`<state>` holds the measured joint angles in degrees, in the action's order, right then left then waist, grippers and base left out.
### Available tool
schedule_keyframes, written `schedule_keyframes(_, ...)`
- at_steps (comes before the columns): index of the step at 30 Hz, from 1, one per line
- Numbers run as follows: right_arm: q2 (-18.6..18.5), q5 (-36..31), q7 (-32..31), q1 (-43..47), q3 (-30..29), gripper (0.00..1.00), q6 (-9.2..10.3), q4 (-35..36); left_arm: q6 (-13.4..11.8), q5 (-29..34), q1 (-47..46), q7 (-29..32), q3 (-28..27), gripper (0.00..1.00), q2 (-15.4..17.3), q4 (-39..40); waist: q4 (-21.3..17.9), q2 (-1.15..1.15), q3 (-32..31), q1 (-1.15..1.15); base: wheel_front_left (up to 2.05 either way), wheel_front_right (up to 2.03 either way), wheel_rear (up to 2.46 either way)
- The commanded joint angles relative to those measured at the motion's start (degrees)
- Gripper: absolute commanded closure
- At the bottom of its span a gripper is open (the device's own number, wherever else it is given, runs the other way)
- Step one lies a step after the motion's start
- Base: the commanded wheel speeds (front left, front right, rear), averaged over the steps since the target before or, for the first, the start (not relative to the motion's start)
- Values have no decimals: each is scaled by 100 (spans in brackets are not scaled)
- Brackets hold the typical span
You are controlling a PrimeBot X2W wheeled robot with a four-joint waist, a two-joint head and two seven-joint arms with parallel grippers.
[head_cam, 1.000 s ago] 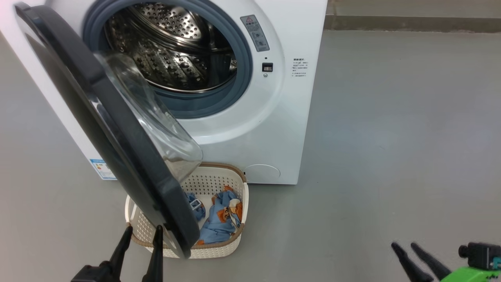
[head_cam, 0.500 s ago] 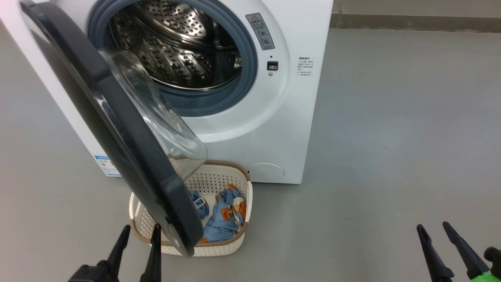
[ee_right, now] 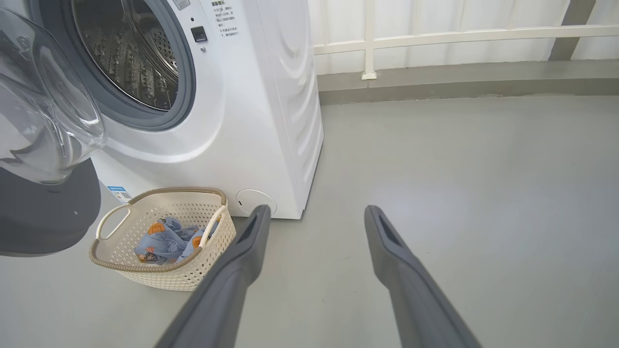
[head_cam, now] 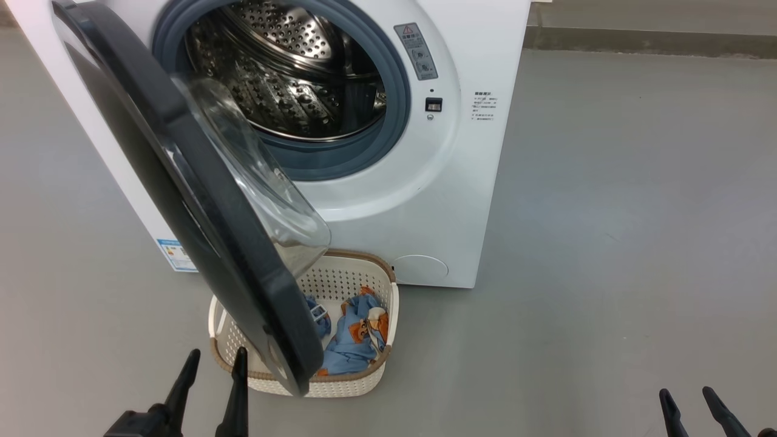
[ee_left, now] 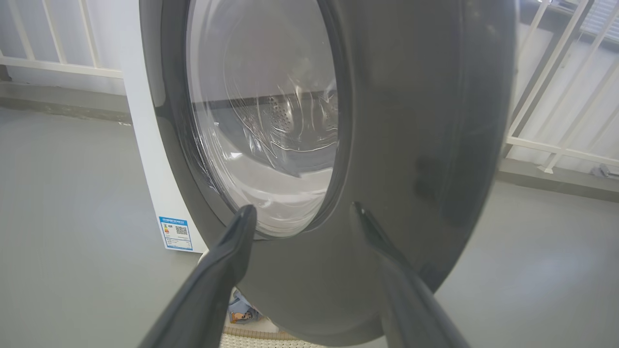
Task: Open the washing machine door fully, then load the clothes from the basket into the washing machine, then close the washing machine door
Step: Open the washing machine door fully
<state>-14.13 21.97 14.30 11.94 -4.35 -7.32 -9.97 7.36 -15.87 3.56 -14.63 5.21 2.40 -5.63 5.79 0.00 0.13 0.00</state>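
The white washing machine (head_cam: 388,200) stands ahead with its steel drum (head_cam: 291,79) exposed. Its door (head_cam: 200,206) with the black rim (ee_left: 420,121) and glass bowl (head_cam: 255,182) hangs partly open, swung out over the basket (head_cam: 340,388). In the cream basket lie the light-blue bear-print clothes (head_cam: 358,340), also seen from the right wrist as clothes (ee_right: 169,241) in the basket (ee_right: 159,275). My left gripper (head_cam: 215,359) is open just before the door's outer face, fingertips (ee_left: 244,217) close to the rim. My right gripper (head_cam: 688,397) is open over bare floor, far right.
Grey floor (head_cam: 607,212) spreads wide to the right of the machine. A white railing (ee_right: 435,36) and a low kerb run behind. A blue label (ee_left: 176,233) marks the machine's lower left corner.
The head camera has shifted, sliding the scene rightward and down. My right gripper has dropped lower in view. The left gripper keeps its place by the door's lower edge.
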Motion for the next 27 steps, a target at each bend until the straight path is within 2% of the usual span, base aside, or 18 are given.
schedule_keyframes(1, -119, -52, 70, -25, 97, 0, -17, 125, 13, -31, -101, -37, -196, 0, 48, 99, -4, 0, -2, 0, 0, 0, 0)
schedule_keyframes(6, -72, -102, 70, -6, 39, 0, -17, 145, 13, -252, -159, -37, -298, 2, 48, 116, -7, 0, -21, 0, 0, 0, 0)
schedule_keyframes(7, -66, -107, 70, -5, 25, 0, -17, 153, 13, -310, -187, -37, -353, 56, 48, 146, -3, 0, -24, 0, 0, 0, 0)
schedule_keyframes(8, -60, -110, 70, -5, 14, 0, -17, 162, 13, -373, -224, -37, -436, 100, 48, 198, 2, 0, -27, 0, 0, 0, 0)
schedule_keyframes(14, -64, -134, 70, -16, 36, 0, -17, 250, -91, -801, -562, -37, -855, 100, 48, 1096, 38, 0, -27, 0, 0, 0, 0)
schedule_keyframes(18, -81, -141, 70, -26, 61, 0, -17, 305, -245, -1061, -826, -37, -785, 100, 48, 2132, 49, 0, -22, 0, 0, 0, 0)
schedule_keyframes(21, -76, -151, 70, -28, 49, 0, -17, 333, -322, -908, -935, -37, -364, 100, 48, 2865, 49, 0, -16, 0, 0, 0, 0)
schedule_keyframes(23, -84, -145, 70, -29, 67, 0, -17, 334, -356, -1024, -975, -37, 153, 100, 48, 3216, 40, 0, -14, 0, 0, 0, 0)
schedule_keyframes(27, -100, -122, 70, -45, 105, 0, -17, 332, -313, -978, -956, -37, 1244, 100, 48, 3267, 29, 0, -2, 0, 0, 0, 0)
